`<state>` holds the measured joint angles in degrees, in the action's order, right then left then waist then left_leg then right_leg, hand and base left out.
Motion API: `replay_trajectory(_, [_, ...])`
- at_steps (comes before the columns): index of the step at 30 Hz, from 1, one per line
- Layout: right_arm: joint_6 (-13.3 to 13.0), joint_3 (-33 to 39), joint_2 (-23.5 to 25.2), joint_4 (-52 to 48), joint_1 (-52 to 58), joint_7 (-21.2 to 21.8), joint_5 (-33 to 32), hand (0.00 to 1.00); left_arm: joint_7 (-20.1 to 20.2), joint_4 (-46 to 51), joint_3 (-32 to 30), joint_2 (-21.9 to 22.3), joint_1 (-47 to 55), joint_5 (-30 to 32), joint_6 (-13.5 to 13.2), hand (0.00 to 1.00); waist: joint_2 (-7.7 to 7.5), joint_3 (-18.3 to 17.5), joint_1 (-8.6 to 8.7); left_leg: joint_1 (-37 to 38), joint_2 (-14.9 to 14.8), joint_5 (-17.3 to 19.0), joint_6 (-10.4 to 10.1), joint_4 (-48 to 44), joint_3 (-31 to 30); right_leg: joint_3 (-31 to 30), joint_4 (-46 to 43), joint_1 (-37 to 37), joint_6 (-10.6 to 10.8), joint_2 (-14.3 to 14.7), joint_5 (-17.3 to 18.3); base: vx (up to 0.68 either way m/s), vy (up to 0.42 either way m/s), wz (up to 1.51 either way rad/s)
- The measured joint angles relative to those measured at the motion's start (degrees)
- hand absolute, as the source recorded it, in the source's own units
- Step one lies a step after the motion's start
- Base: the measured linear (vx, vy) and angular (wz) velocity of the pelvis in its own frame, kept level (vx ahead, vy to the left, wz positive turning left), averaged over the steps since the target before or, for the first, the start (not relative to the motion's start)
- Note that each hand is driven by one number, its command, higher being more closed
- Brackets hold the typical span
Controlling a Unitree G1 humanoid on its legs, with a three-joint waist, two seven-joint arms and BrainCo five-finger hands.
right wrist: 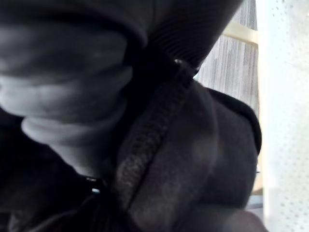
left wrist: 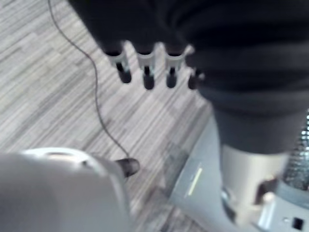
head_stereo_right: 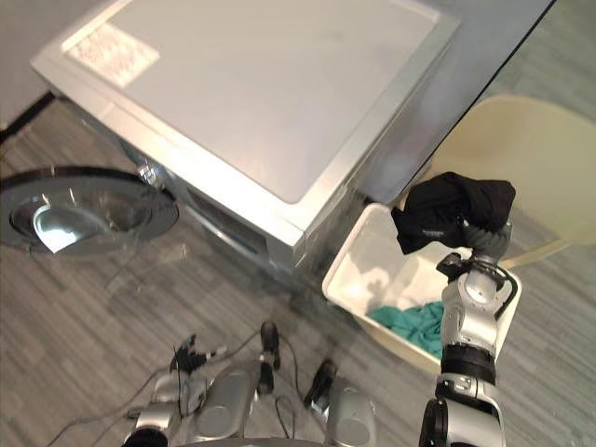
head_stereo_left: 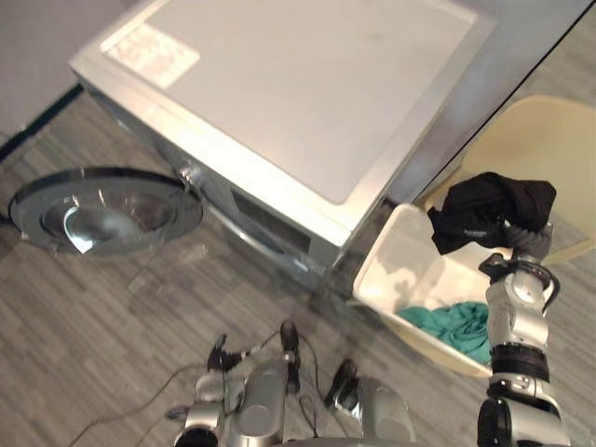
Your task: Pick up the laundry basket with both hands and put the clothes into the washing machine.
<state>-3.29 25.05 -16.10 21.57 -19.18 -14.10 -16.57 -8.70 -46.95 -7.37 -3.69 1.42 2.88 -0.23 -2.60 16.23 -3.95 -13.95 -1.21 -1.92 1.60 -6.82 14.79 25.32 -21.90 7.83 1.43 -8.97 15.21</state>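
Right wrist view: the right hand [head_stereo_left: 523, 237] is being shown closed on a black garment [head_stereo_left: 489, 209], with a pale finger pressed into the bunched dark cloth, which is covering most of the fingers. In the eye views the garment is being held up above the far rim of the white laundry basket [head_stereo_left: 391, 256], clear of its edge and hanging free. A teal cloth [head_stereo_left: 456, 321] is lying in the bottom of the basket, toward its near wall.

The basket is standing on the seat of a cream chair, tilted, with its left corner just beside the front right corner of the silver washing machine [head_stereo_left: 307, 93]. On its other side it is being hemmed in by the chair's back, so it is sitting between the two.

The machine's round door [head_stereo_left: 102, 209] is swung wide open to the robot's left, well apart from the basket. Bare floor is lying open in front of the machine between door and basket.

The left hand [left wrist: 146, 63] is being held low over the floor, fingers straight and holding nothing.
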Motion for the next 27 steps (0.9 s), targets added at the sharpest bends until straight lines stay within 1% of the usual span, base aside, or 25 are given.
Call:
replay_trajectory(2, [-0.03,1.02,0.02,-1.13,0.92,-0.04,-0.56,1.0,0.33,-1.76,0.25,-0.51,1.3,0.29,0.04,0.0,-0.13,-3.39,0.19,2.98,0.18,-0.9,0.15,2.93,0.04,-0.25,3.53,-2.75,0.32,1.05,-1.16,0.13,-0.052,-0.11])
replay_trajectory(5, [-0.06,1.9,0.06,-3.94,0.96,-0.34,-0.64,1.0,1.09,-3.34,0.3,-0.51,1.37,0.83,0.1,0.0,-0.09,-5.57,0.58,5.46,0.18,-1.14,0.28,4.48,0.37,-0.45,7.15,-5.9,0.46,2.06,-2.43,0.14,-0.045,-0.11])
replay_trajectory(6, [-0.14,1.89,0.34,-5.92,0.98,-0.5,-0.84,1.0,1.11,-3.72,0.3,-0.47,1.63,1.36,0.29,0.0,-0.19,-6.32,1.18,7.0,0.23,-1.14,0.28,4.96,0.67,-0.68,8.81,-7.8,0.75,2.34,-2.97,0.14,-0.048,-0.18])
replay_trajectory(8, [-1.11,1.24,2.9,-10.8,1.17,-0.38,-1.23,1.0,1.09,-4.77,0.18,-0.49,2.65,1.92,0.63,0.0,-0.46,-8.59,1.57,9.05,0.25,-1.13,0.28,4.99,1.21,-2.06,11.64,-10.46,0.9,2.76,-4.15,0.14,-0.065,-0.33])
replay_trajectory(10, [-2.28,0.26,4.43,-12.86,1.83,0.2,-2.13,1.0,1.09,-5.06,0.18,-0.4,3.03,2.31,1.05,0.0,-0.66,-9.76,1.59,10.29,0.26,-1.13,0.28,4.99,1.53,-2.65,12.72,-11.84,1.11,2.81,-4.54,0.11,-0.07,-0.28])
replay_trajectory(11, [-3.25,-1.54,6.28,-14.77,3.7,0.78,-3.13,1.0,1.1,-5.52,0.11,-0.31,3.38,2.46,1.09,0.0,-0.83,-10.77,1.62,11.96,0.21,-1.12,0.27,4.95,1.73,-3.21,13.48,-13.56,1.03,2.94,-4.94,0.09,-0.089,-0.24])
replay_trajectory(12, [-3.33,-3.02,8.12,-15.76,5.35,1.47,-3.15,1.0,1.1,-5.62,-0.3,0.02,4.05,2.46,1.08,0.0,-0.92,-11.62,1.61,12.87,0.16,-1.12,0.27,4.73,1.66,-3.39,13.88,-14.63,0.78,3.01,-5.14,0.08,-0.088,-0.2])
replay_trajectory(14, [-3.83,-3.69,10.14,-16.03,7.17,2.14,-3.4,1.0,1.08,-6.11,-2.08,0.93,4.27,2.45,1.06,0.0,-0.94,-12.05,1.57,13.14,0.14,-1.12,0.26,3.98,0.98,-3.26,14.3,-15.62,0.75,3.08,-5.18,0.03,-0.067,0.03])
replay_trajectory(17, [-4.37,-3.63,13.01,-15.99,8.67,1.89,-5.32,1.0,1.08,-6.5,-2.87,1.6,4.32,2.4,0.98,0.0,-0.27,-12.28,1.37,12.27,-0.06,-1.12,0.26,3.21,-0.45,-2.34,14.41,-15.8,0.67,3.49,-5.22,-0.03,-0.051,0.24])
replay_trajectory(18, [-5.31,-3.61,14.04,-15.97,9.07,1.64,-6.97,1.0,1.05,-6.46,-4.07,2.08,4.29,2.38,0.93,0.0,-0.01,-12.22,1.29,10.99,-0.06,-1.11,0.25,1.62,-1.13,-1.56,14.51,-15.77,0.64,3.51,-5.24,-0.06,-0.036,0.45])
replay_trajectory(20, [-6.37,-3.63,14.51,-15.97,9.74,1.04,-7.66,1.0,0.92,-6.36,-4.51,2.46,4.1,2.27,0.84,0.0,0.59,-12.07,1.29,7.81,-0.06,-1.09,0.23,-2.76,-3.17,0.33,14.26,-15.63,0.35,3.42,-5.42,-0.07,-0.034,0.6])
replay_trajectory(21, [-6.82,-3.65,14.44,-15.98,9.66,0.22,-7.72,1.0,0.89,-6.18,-4.42,2.94,4.07,2.25,0.79,0.0,1.94,-11.49,1.36,4.89,-0.81,-1.14,0.18,-7.72,-3.71,1.86,12.77,-15.29,-0.17,4.06,-5.71,-0.13,-0.019,0.64])
replay_trajectory(22, [-7.24,-3.66,14.09,-15.99,9.71,-0.27,-8.23,1.0,0.8,-5.36,-4.32,3.94,4.28,2.3,0.4,0.0,4.09,-10.61,1.23,3.89,-1.83,-1.88,-0.8,-9.9,-3.99,2.98,10.46,-14.35,-1.5,4.54,-6.38,-0.16,-0.001,0.61])
replay_trajectory(23, [-7.36,-3.73,14.17,-15.97,9.83,-0.46,-8.3,1.0,0.8,-5.36,-4.39,4.07,4.57,2.33,0.18,0.0,4.44,-10.99,1.28,4.26,-1.01,-3.13,-2.59,-7.92,-5.1,2.7,11.93,-14.2,-1.85,4.01,-6.48,-0.13,0.007,0.43])
replay_trajectory(24, [-7.71,-4.92,14.25,-16.3,9.56,-0.55,-8.43,1.0,0.78,-5.53,-4.65,4.03,4.08,2.31,-0.15,0.0,3.57,-11.17,1.1,2.42,-2.41,3.53,0.72,-16.82,-3.21,3.36,13.19,-14.09,-2.91,2.75,-5.65,-0.11,-0.008,0.02])
replay_trajectory(25, [-7.69,-6.06,13.87,-16.28,9.79,-0.36,-8.87,1.0,0.53,-6.43,-5.73,4.75,3.82,2.31,-0.08,0.0,5.49,-11.1,-0.03,2.55,-7.27,8.22,-0.52,-26.95,-1.78,3.96,12.7,-13.8,-2.86,3.1,-5.43,-0.09,0.032,-0.07])
replay_trajectory(26, [-7.65,-6.09,14.13,-16.27,10.27,-0.24,-8.97,1.0,0.47,-7.22,-6.31,4.93,3.59,2.31,-0.02,0.0,5.86,-10.91,-0.02,3.3,-8.95,8.53,-1.03,-29.17,-1.69,4.07,12.29,-13.72,-2.86,2.72,-5.43,-0.12,0.101,0.03])
replay_trajectory(27, [-7.67,-5.55,14.98,-16.28,11.86,-0.4,-9.43,1.0,-0.03,-8.05,-6.82,4.87,3.71,2.37,0.01,0.0,5.82,-10.92,0.94,6.22,-11.96,8.34,-1.32,-30.87,-2.08,4.85,10.94,-13.47,-2.86,1.46,-5.44,-0.09,0.151,0.55])
